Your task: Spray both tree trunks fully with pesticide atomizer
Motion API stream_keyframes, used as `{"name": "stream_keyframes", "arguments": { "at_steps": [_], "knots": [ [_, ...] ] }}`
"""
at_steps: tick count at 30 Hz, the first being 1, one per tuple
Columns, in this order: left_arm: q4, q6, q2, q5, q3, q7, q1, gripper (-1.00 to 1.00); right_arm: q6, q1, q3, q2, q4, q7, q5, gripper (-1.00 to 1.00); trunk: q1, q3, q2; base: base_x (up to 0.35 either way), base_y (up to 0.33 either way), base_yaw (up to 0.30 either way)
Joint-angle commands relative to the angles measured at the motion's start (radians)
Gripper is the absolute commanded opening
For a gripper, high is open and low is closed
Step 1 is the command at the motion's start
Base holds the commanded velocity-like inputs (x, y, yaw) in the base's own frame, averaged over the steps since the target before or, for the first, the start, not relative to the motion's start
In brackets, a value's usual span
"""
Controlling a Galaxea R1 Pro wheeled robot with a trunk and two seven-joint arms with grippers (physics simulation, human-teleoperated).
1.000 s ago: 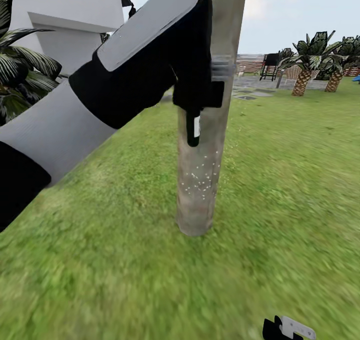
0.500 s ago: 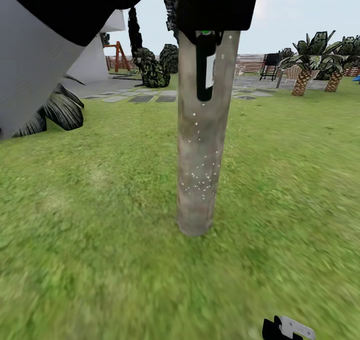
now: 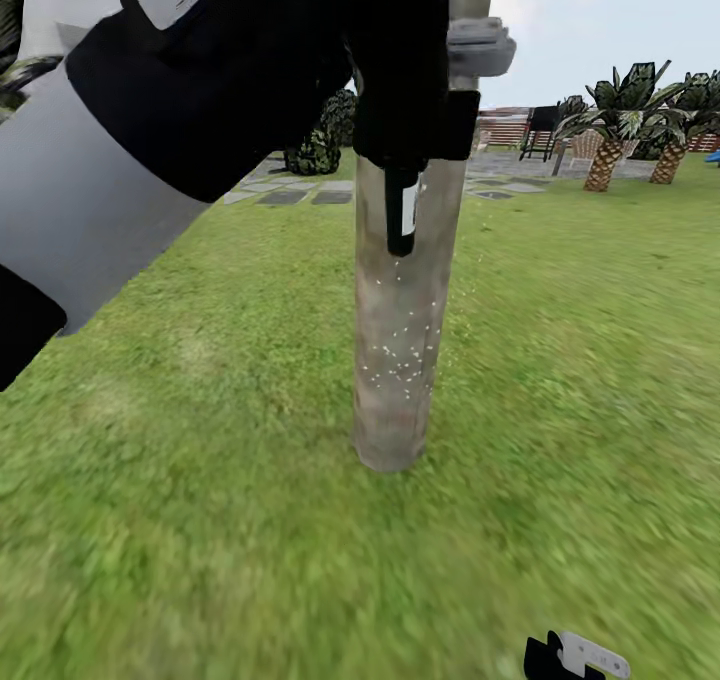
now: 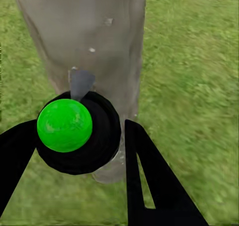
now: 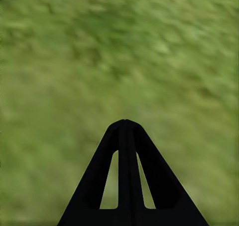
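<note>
One tree trunk (image 3: 400,360), three palm plants (image 3: 615,125).

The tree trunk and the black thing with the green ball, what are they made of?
The trunk looks like smooth bark or weathered wood: mottled grey-brown, matte, dotted with white specks. The atomizer looks like plastic: black body with a white label and a glossy bright green cap that catches the light, though a render can't settle it. The left gripper holding it looks like matte black plastic or metal.
</note>
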Motion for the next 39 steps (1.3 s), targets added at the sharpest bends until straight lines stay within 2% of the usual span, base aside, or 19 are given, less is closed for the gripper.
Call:
{"name": "stream_keyframes", "arguments": {
  "at_steps": [1, 3, 4, 7, 8, 9, 12, 13, 14, 17, 18, 19, 21, 22, 23, 24, 31, 39],
  "knots": [
    [-0.003, 0.012, 0.000, -0.024, -0.001, 0.008, 0.050, -1.00, -0.002, -0.001, -0.002, 0.001, 0.000, -0.002, 0.005, -1.00, -0.001, -0.001, -0.001, 0.000, 0.000, 0.000],
    [-0.013, 0.015, 0.003, -0.078, -0.002, 0.008, 0.147, -1.00, -0.003, -0.001, -0.002, 0.001, 0.000, -0.002, 0.005, -1.00, -0.001, -0.001, -0.001, 0.000, 0.000, 0.000],
    [-0.028, 0.016, 0.005, -0.119, -0.002, 0.008, 0.216, -1.00, -0.003, -0.001, -0.002, 0.002, 0.000, -0.002, 0.006, -1.00, -0.001, -0.001, -0.001, 0.000, 0.000, 0.000],
    [-0.077, 0.017, 0.006, -0.191, -0.002, 0.008, 0.351, -1.00, -0.003, -0.001, -0.002, 0.002, 0.000, -0.002, 0.006, -1.00, -0.001, -0.001, -0.001, 0.000, 0.000, 0.000],
    [-0.087, 0.017, 0.006, -0.203, -0.002, 0.008, 0.374, -1.00, -0.003, -0.001, -0.002, 0.002, 0.000, -0.002, 0.006, -1.00, -0.001, -0.001, -0.001, 0.000, 0.000, 0.000],
    [-0.112, 0.018, 0.006, -0.241, -0.002, 0.008, 0.445, -1.00, -0.003, -0.001, -0.001, 0.002, 0.000, -0.002, 0.006, -1.00, -0.001, -0.001, -0.001, 0.000, 0.000, 0.000],
    [-0.139, 0.020, 0.008, -0.320, -0.002, 0.008, 0.576, -1.00, -0.003, -0.001, -0.001, 0.002, 0.000, -0.003, 0.006, -1.00, -0.001, -0.001, -0.001, 0.000, 0.000, 0.000],
    [-0.142, 0.020, 0.008, -0.331, -0.003, 0.008, 0.599, -1.00, -0.003, -0.001, -0.001, 0.002, 0.000, -0.003, 0.006, -1.00, -0.001, -0.001, -0.001, 0.000, 0.000, 0.000],
    [-0.149, 0.021, 0.009, -0.368, -0.003, 0.008, 0.666, -1.00, -0.003, -0.001, -0.001, 0.002, 0.000, -0.003, 0.006, -1.00, -0.001, -0.001, -0.001, 0.000, 0.000, 0.000],
    [-0.157, 0.021, 0.009, -0.461, -0.002, 0.008, 0.814, -1.00, -0.003, -0.001, 0.000, 0.002, 0.000, -0.003, 0.006, -1.00, -0.001, -0.001, -0.001, 0.000, 0.000, 0.000],
    [-0.158, 0.021, 0.009, -0.480, -0.002, 0.008, 0.839, -1.00, -0.003, -0.001, 0.000, 0.002, 0.000, -0.003, 0.006, -1.00, -0.001, -0.001, -0.001, 0.000, 0.000, 0.000],
    [-0.159, 0.022, 0.009, -0.534, -0.002, 0.008, 0.914, -1.00, -0.003, -0.001, 0.000, 0.002, 0.000, -0.003, 0.006, -1.00, -0.001, -0.001, -0.001, 0.000, 0.000, 0.000],
    [-0.159, 0.022, 0.009, -0.602, -0.002, 0.008, 1.009, -1.00, -0.003, -0.001, 0.001, 0.002, 0.000, -0.003, 0.006, -1.00, -0.001, -0.001, -0.001, 0.000, 0.000, 0.000],
    [-0.159, 0.022, 0.009, -0.633, -0.002, 0.008, 1.051, -1.00, -0.003, -0.001, 0.001, 0.002, 0.000, -0.003, 0.006, -1.00, -0.001, -0.001, -0.001, 0.000, 0.000, 0.000],
    [-0.159, 0.022, 0.009, -0.645, -0.002, 0.008, 1.071, -1.00, -0.004, -0.001, 0.002, 0.002, 0.000, -0.002, 0.006, -1.00, -0.001, -0.001, -0.001, 0.000, 0.000, 0.000],
    [-0.160, 0.022, 0.010, -0.675, -0.002, 0.008, 1.128, -1.00, -0.005, -0.001, 0.002, 0.002, -0.001, -0.001, 0.006, -1.00, -0.001, -0.001, -0.001, 0.000, 0.000, 0.000],
    [-0.160, 0.013, 0.020, -0.697, -0.002, 0.005, 1.182, -1.00, -0.006, -0.001, 0.003, 0.002, -0.001, 0.001, 0.006, -1.00, -0.001, -0.001, -0.001, 0.000, 0.165, -0.055],
    [-0.166, 0.010, 0.020, -0.698, -0.002, 0.001, 1.191, -1.00, -0.006, -0.001, -0.001, 0.001, 0.000, 0.000, 0.005, -1.00, -0.001, -0.001, -0.001, 0.000, 0.324, -0.239]
  ]
}}
